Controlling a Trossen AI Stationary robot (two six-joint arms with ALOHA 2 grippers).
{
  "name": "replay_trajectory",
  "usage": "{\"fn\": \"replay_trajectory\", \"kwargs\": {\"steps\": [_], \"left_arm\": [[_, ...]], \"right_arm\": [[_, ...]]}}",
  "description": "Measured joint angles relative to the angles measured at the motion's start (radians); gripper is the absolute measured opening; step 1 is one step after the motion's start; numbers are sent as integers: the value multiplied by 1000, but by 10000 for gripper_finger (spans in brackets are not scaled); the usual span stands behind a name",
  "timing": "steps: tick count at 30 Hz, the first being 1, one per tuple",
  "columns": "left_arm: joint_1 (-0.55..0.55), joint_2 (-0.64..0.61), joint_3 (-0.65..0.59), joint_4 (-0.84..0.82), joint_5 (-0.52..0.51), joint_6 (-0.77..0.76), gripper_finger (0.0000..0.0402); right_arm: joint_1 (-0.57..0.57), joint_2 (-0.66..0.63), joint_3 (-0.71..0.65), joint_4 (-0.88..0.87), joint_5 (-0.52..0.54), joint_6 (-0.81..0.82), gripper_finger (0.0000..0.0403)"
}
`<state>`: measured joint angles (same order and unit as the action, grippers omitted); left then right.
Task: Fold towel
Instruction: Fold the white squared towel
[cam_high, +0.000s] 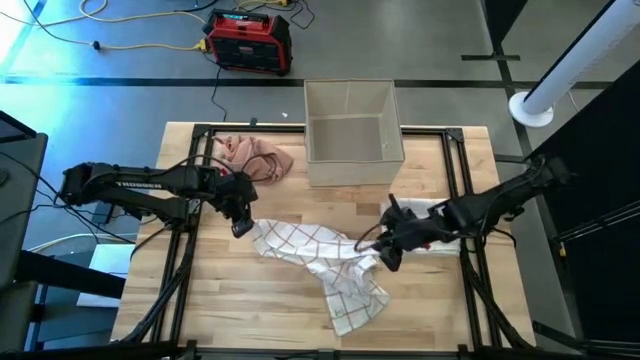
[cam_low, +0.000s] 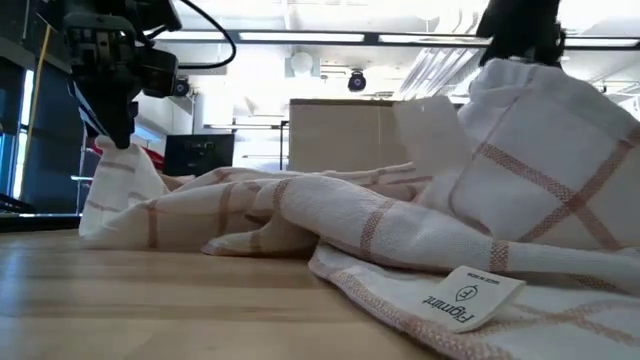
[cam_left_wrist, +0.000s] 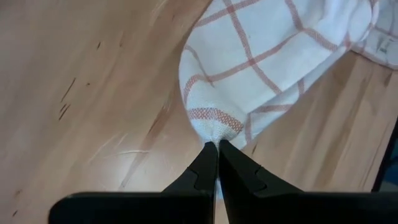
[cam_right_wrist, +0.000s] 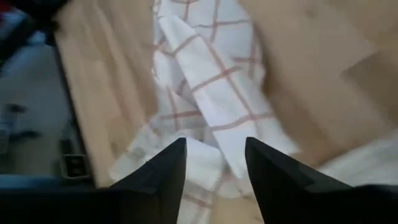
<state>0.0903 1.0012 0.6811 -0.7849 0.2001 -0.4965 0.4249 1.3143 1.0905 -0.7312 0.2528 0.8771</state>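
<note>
A white towel (cam_high: 315, 262) with a red check is seen lying crumpled on the wooden desk (cam_high: 230, 310), spread from about the centre of the high view toward five o'clock, with one end drawn out toward nine o'clock. That end is pinched by the left gripper (cam_high: 243, 226), whose jaws are closed tight on a small bunched corner, as is shown plainly in the left wrist view, where the cloth (cam_left_wrist: 249, 68) hangs away from the closed tips. The right gripper (cam_high: 390, 255) is placed at the towel's three o'clock edge; its jaws are parted to a moderate gap and nothing is held between them, the cloth (cam_right_wrist: 211, 93) lying beyond them.

The towel is judged to be light, soft and limp, so it will sag and drag rather than keep any shape, and folds may slip against the smooth wood. A hold is best taken at a hemmed corner or along an edge, not in the bunched middle, so that the cloth can be drawn flat first. A beige box (cam_high: 350, 135) and a pink cloth (cam_high: 255, 158) lie toward twelve o'clock, apart from the towel.
</note>
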Motion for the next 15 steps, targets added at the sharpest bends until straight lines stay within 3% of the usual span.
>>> {"fn": "replay_trajectory", "kwargs": {"steps": [3, 7, 15], "left_arm": [[-1, 0, 0, 17, 0, 2, 0], [-1, 0, 0, 35, 0, 23, 0], [0, 0, 0, 34, 0, 26, 0]], "right_arm": [[32, 81, 95, -119, 37, -102, 138], [33, 168, 110, -247, 35, -89, 138], [41, 251, 100, -223, -20, -236, 138]]}}
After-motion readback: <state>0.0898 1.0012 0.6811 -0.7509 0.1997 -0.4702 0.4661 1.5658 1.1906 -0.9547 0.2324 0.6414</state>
